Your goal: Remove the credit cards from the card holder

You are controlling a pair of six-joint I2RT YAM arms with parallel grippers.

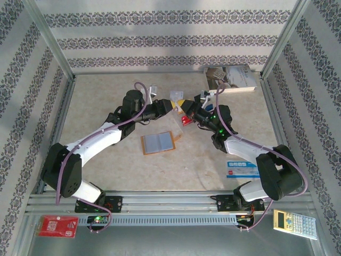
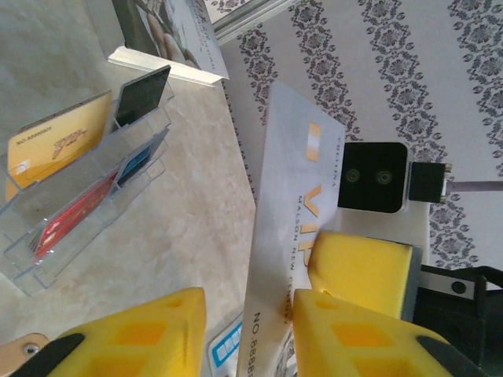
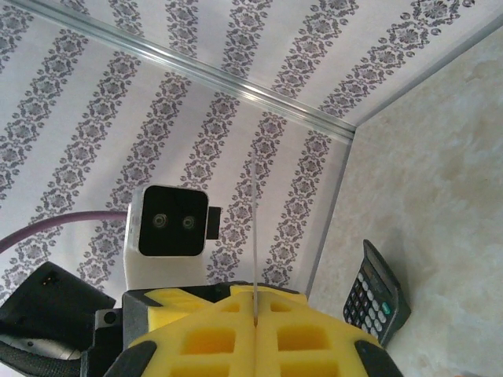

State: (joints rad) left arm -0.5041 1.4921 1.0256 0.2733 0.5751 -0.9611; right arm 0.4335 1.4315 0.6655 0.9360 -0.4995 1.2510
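Right wrist view: right hand [image 3: 255, 297] pinched shut on white card [image 2: 287, 126] (edge-on), left hand [image 2: 247, 318] parted around it.

The card holder [image 1: 157, 143] has blue-grey lining with orange edging. The card [image 2: 287, 157] is white with gold lettering. Walls [image 1: 160, 32] carry grey damask stripes.

- Card holder [image 1: 157, 143] lies mid-desk [image 1: 101, 101].
- Card rack [image 2: 94, 204] stands behind it.
- Book [image 1: 230, 79] lies at the far right corner.
- A card [image 2: 287, 236] sits in the right tool [image 3: 256, 298], beside the left tool [image 2: 250, 306].
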